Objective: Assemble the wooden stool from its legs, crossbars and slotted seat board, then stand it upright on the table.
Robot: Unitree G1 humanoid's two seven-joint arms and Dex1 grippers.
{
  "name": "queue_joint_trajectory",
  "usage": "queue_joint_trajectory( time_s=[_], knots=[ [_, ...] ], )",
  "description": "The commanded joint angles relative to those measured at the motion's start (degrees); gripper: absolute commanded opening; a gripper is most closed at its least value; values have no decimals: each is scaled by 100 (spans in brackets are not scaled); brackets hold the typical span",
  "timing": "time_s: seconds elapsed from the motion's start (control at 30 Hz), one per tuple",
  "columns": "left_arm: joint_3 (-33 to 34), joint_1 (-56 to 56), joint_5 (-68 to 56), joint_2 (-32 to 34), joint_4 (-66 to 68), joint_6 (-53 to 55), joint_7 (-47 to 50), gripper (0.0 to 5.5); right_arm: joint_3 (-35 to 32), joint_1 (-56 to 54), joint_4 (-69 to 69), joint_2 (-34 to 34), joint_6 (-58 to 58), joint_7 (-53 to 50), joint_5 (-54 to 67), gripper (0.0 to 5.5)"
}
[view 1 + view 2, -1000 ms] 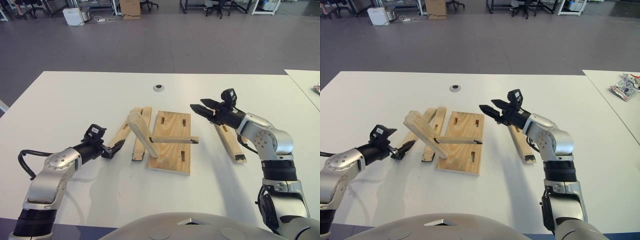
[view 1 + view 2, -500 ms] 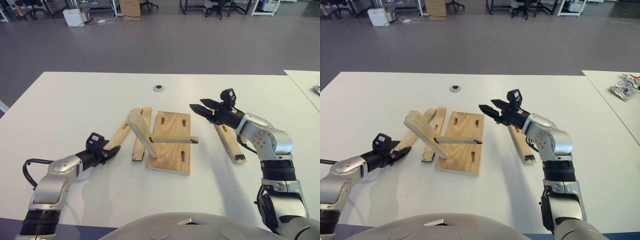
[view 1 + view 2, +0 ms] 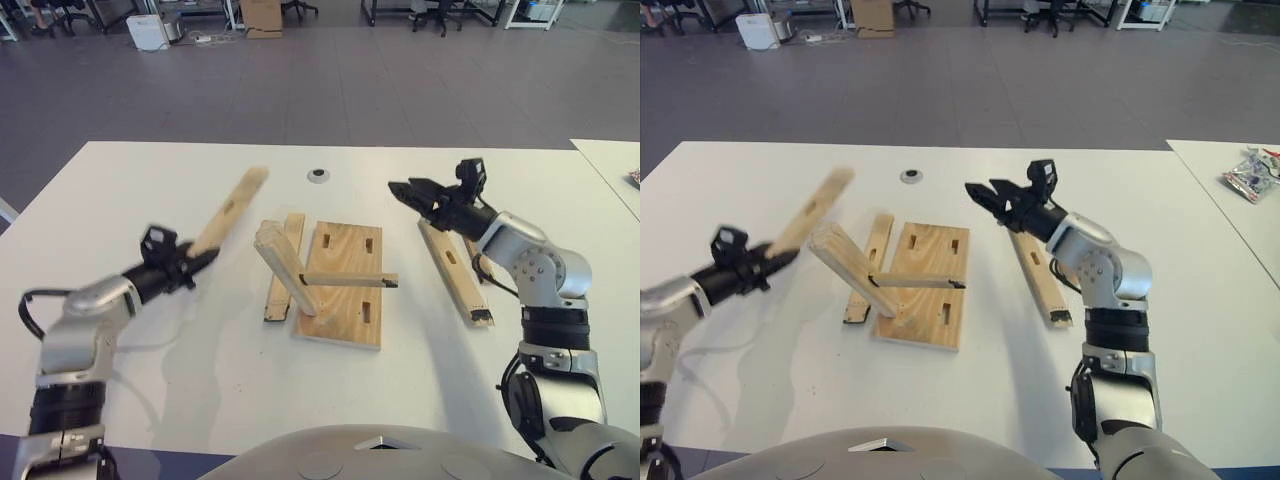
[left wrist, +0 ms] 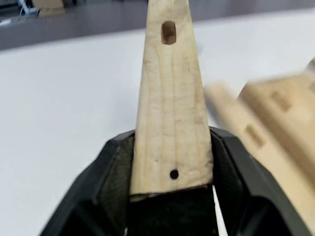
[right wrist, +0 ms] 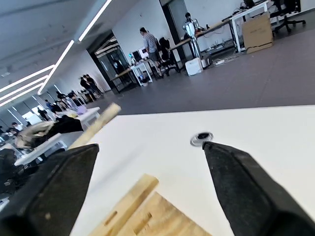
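Leg (image 3: 232, 203) clamped in left gripper (image 3: 192, 263) above table (image 3: 120, 170); right gripper (image 3: 405, 188) spread apart.

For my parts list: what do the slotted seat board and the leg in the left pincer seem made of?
Pale rectangular slotted seat board: likely bare light wood, grain lines, matt. Tapered pale leg in the black left pincer: likely the same wood, streaky grain, no gloss.

You had: legs, four: held leg (image 3: 228, 208), flat leg (image 3: 277, 300), tilted leg (image 3: 272, 242), right leg (image 3: 455, 272); crossbars (image 3: 350, 281), two; board (image 3: 345, 250), one; grommet (image 3: 318, 176), one.
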Motion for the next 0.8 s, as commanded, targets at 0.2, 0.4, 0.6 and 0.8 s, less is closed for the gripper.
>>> queue_joint_trajectory(
  time_s=[0.2,0.4,0.6,0.8],
  knots=[
    [671,-1537,-3863,672,-667,2246,-970,208,-766,-2007,-181,203,1070,-70,2704,540],
    [494,-1321,-4493,728,-781,2709,-1126,208,-710,-2273,85,320,1202,-253,3500,540],
    [251,-1261,-4398,674,-934,2679,-1151,208,-549,-2288,-56,264,1428,-246,4130,540],
    [101,-1340,-4555,617,-1093,2689,-934,208,-385,-2270,-24,201,1373,-388,4214,448]
  ],
)
